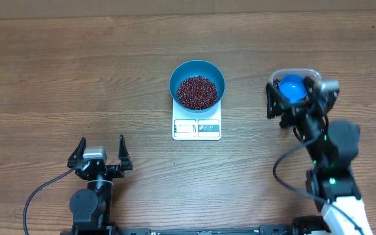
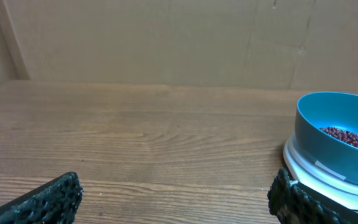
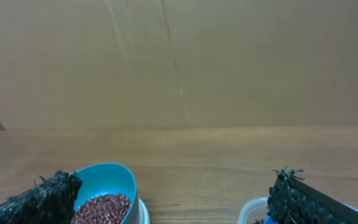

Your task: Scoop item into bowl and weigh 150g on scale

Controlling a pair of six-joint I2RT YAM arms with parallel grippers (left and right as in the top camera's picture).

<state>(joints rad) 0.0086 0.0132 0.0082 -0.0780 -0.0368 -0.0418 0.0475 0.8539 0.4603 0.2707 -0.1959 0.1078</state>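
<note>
Finding 1, task items. The bowl stands on the scale at upper centre of the overhead frame. A heap of beans is already inside it. I cannot read the scale's display at this size, so I cannot say whether the target weight has been reached.

Finding 2, right claw. It hangs at upper right of the overhead frame, over the clear tub that holds the blue scoop. Its jaws stand wide apart. The wrist view shows nothing clamped between them, only the tub rim at the lower right edge.

Finding 3, left claw. It sits at lower left of the overhead frame, over bare table. Its jaws are spread and empty.

Finding 4, governing relation. The scoop lies directly beneath the right claw, while the bowl lies to the left of it across open table, at about the same height in the frame. The right wrist view agrees, with the bowl at lower left and the tub at lower right. The left claw is well apart from the tub, below and left of the bowl, so I judge that any further scooping falls to the right arm.

Finding 5, limitation. The claw hides the scoop's handle, so I cannot tell which way its long axis runs. I would confirm that before closing on it.
</note>
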